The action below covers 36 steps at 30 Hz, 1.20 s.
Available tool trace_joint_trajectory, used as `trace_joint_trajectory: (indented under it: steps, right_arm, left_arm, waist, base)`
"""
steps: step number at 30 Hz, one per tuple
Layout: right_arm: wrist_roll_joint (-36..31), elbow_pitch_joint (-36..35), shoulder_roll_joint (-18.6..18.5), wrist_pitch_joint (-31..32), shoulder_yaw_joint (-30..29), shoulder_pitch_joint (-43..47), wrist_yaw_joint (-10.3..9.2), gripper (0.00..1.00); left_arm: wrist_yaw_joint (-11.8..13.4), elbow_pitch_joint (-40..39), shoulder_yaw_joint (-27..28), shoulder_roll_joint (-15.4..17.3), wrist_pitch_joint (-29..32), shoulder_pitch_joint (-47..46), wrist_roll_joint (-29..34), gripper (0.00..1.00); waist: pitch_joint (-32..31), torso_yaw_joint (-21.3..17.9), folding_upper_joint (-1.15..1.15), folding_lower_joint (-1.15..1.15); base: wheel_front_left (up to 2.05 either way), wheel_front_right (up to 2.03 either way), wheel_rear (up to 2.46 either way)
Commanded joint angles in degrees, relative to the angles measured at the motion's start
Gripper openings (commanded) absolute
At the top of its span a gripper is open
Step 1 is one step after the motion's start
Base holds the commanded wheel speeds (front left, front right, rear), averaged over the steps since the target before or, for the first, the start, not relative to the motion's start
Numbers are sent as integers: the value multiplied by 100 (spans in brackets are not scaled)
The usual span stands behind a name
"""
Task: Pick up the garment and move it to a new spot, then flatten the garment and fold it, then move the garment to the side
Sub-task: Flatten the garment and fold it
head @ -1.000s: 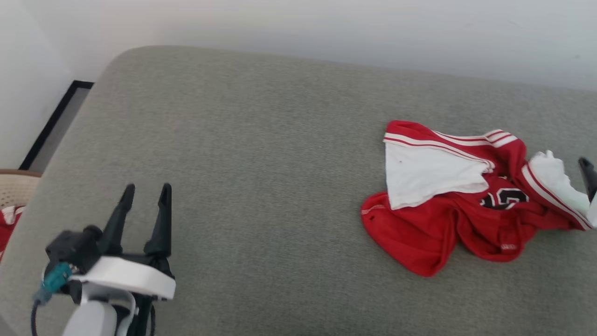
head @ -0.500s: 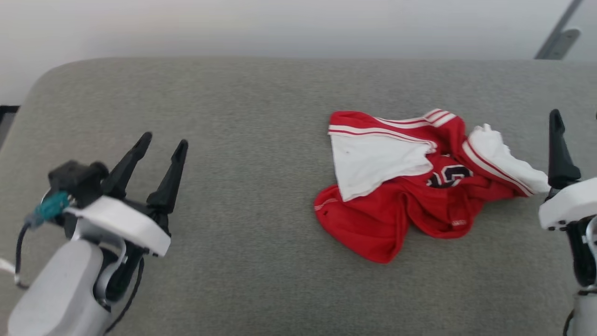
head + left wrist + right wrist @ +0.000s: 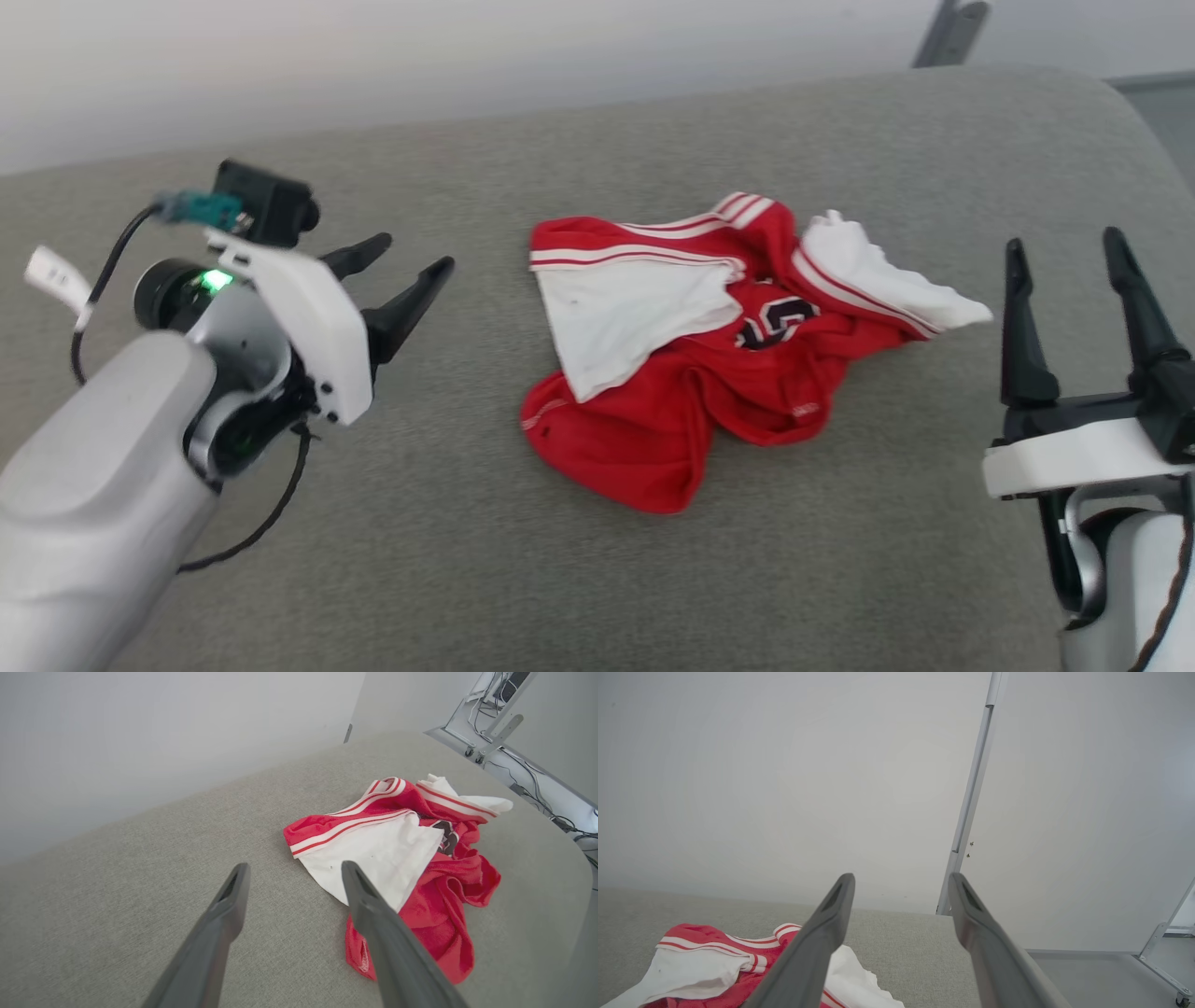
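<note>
I see grey upholstered surface (image 3: 653, 579): coarse woven cloth, rounded corners. Garment (image 3: 653, 439) lies crumpled near its middle: thin bright red fabric in bunched folds, white sleeve spread flat on top, red-and-white striped trim, dark print half hidden in creases. My left fingers (image 3: 406, 299), long, dark, tapered, are spread and empty, left of garment, tips toward it, not touching. My right fingers (image 3: 1022, 355) are spread and empty, right of garment, pointing far.

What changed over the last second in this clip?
The head camera swung right, so the shirt only seems to slide left. The left gripper turned to point at the shirt and drew nearer; the right gripper came into view. Nothing was grasped: both grippers stay open, and the shirt lies crumpled as before on the grey cushion.
</note>
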Motion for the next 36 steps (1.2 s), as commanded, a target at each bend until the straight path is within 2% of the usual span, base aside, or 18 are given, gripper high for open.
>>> trace_joint_trajectory:
  steps: [1, 7, 11, 13, 20, 27, 28, 29, 33, 36]
  right_arm:
    - [20, 23, 27, -70, 46, 38, -2, 100]
    - [372, 150, 33, -310, 304, 39, -2, 100]
    - [489, 254, 31, -448, 414, -67, -2, 100]
    - [557, 358, 33, -505, 473, -123, -2, 100]
    - [709, 531, 31, -568, 535, -225, -2, 100]
    - [730, 633, 31, -588, 463, -303, -2, 100]
    - [724, 633, 30, -590, 451, -316, -2, 100]
    - [757, 629, 30, -590, 443, -329, -2, 100]
    - [759, 589, 30, -590, 364, -362, -2, 100]
    - [707, 569, 29, -590, 266, -322, -2, 100]
  left_arm:
    - [-17, 68, -66, -46, 136, -147, -85, 100]
    - [-17, 803, -555, -233, 1243, -745, -459, 100]
    - [-17, 1313, -770, -397, 1762, -1034, -603, 100]
    - [-16, 1710, -826, -579, 2064, -1209, -691, 100]
    - [66, 2372, -955, -832, 2496, -1352, -752, 100]
    - [297, 2979, -1005, -1141, 2896, -1160, -951, 100]
    - [291, 3032, -1033, -1175, 2971, -1130, -959, 29]
    - [300, 3089, -1057, -1189, 3028, -1119, -959, 0]
    - [222, 3160, -1127, -1262, 3136, -1168, -936, 0]
    - [190, 3194, -1098, -1142, 3060, -1288, -896, 0]
  waist:
    - [42, -200, 0, 0]
    - [200, -624, 0, 0]
    - [353, -864, 0, 0]
    - [467, -1028, 0, 0]
    - [650, -1247, 0, 0]
    - [791, -1297, 0, 0]
    - [805, -1288, 0, 0]
    - [818, -1279, 0, 0]
    - [851, -1184, 0, 0]
    - [819, -1051, 0, 0]
  base:
    - [0, 0, 0]
    - [0, 0, 0]
    - [0, 0, 0]
    - [0, 0, 0]
    - [0, 0, 0]
    - [0, 0, 0]
    - [0, 0, 0]
    - [0, 0, 0]
    - [0, 0, 0]
    - [0, 0, 0]
